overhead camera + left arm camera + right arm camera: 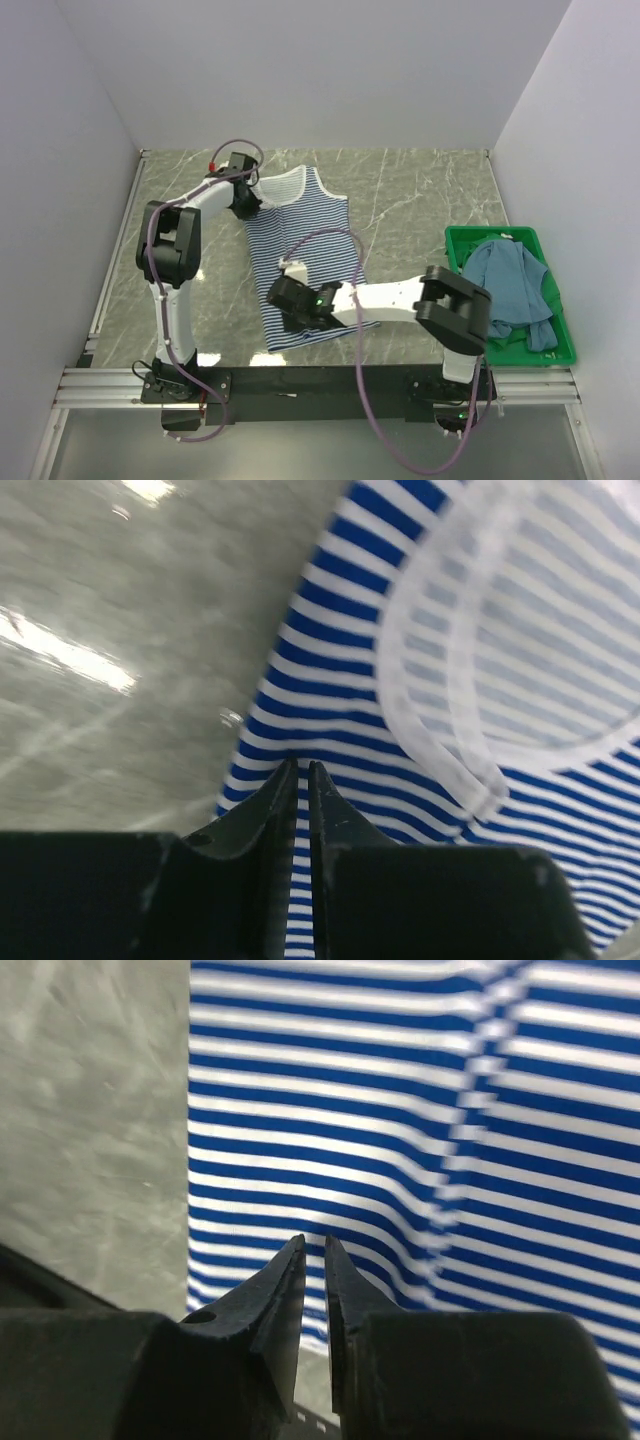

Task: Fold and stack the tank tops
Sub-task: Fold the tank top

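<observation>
Far L: L arm reaches up the desk (pixel 400 190) w/ its end effector (pixel 248 205) down at the top-L shoulder of the striped tank top (pixel 300 225). L wrist view: L end effector (pixel 303 768) has both tips on the navy/white cloth (pixel 330 680), just inside its edge, beside the white neck trim (pixel 420 730). Jaws nearly together, only a thin slit w/ stripes showing thru it. Can't tell if cloth is pinched or just lying under the tips. Grey marbled desk (pixel 120 630) fills the L side of that view.

Centre: striped top lies spread flat on the desk, neck end far from the arm bases, hem end near them, angled a bit. 1 layer-ish, some soft ripples.

R of centre: R arm stretches across to the L, forearm over the lower part of the striped top, R end effector (pixel 282 300) at the cloth's L side, approx. mid-to-low. R wrist view: tips (pixel 313 1245) over the stripes (pixel 400 1160) close to the cloth edge, bare desk (pixel 90 1110) beside it. Jaws narrow, small gap. Grip or no grip: can't tell.

Far R: green crate (pixel 460 240) at the desk's R edge, well apart from the striped top. Teal tank top (pixel 505 275) sits bunched inside it.
</observation>
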